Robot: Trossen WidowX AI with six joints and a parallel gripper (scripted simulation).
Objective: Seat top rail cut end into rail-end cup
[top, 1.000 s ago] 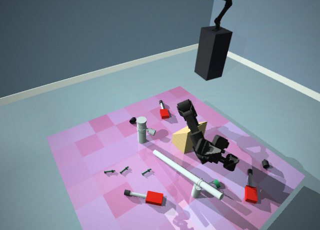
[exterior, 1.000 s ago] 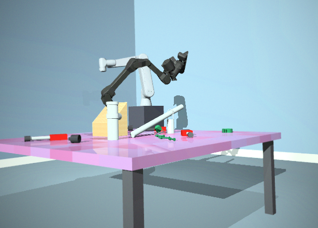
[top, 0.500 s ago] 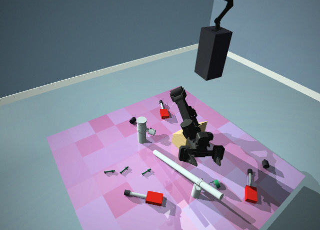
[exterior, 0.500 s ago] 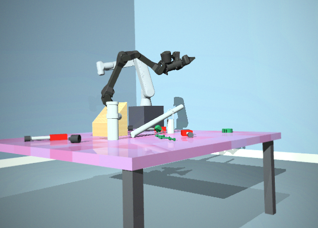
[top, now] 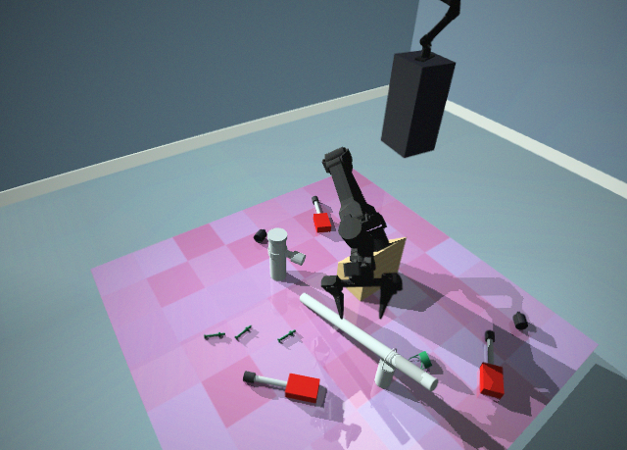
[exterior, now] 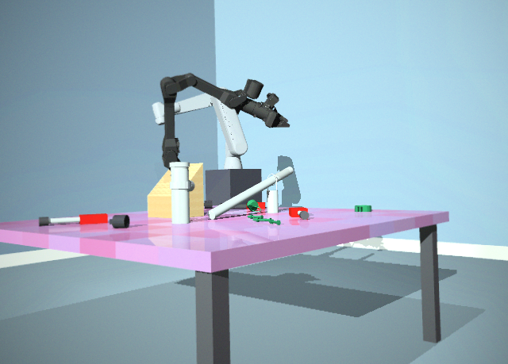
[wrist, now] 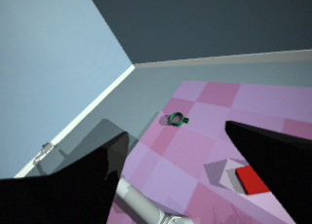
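Note:
The white rail (top: 349, 327) (exterior: 246, 195) (wrist: 138, 201) slopes through the wire loop (top: 389, 356) (exterior: 272, 180) on the small post (top: 383, 378) (exterior: 272, 203). Its lower end rests on the table beside the big post (top: 277, 269) (exterior: 180, 208), outside the cup; its other end is raised. The rail-end cup (top: 299, 258) (exterior: 191, 185) hangs on the brace band (top: 277, 253) (exterior: 179, 184), which sits below the post cap. My gripper (top: 361, 317) (exterior: 288, 124) (wrist: 175, 130) is open and empty, high above the rail and not touching it.
A wooden wedge block (top: 390, 264) (exterior: 158, 205) stands behind the rail. Red-headed tools (top: 303, 387) (top: 491, 379) (top: 321, 223) lie around. Small green pins (top: 215, 335) lie left of the rail, and a green clamp (top: 424, 359) (exterior: 252, 205) lies near the small post.

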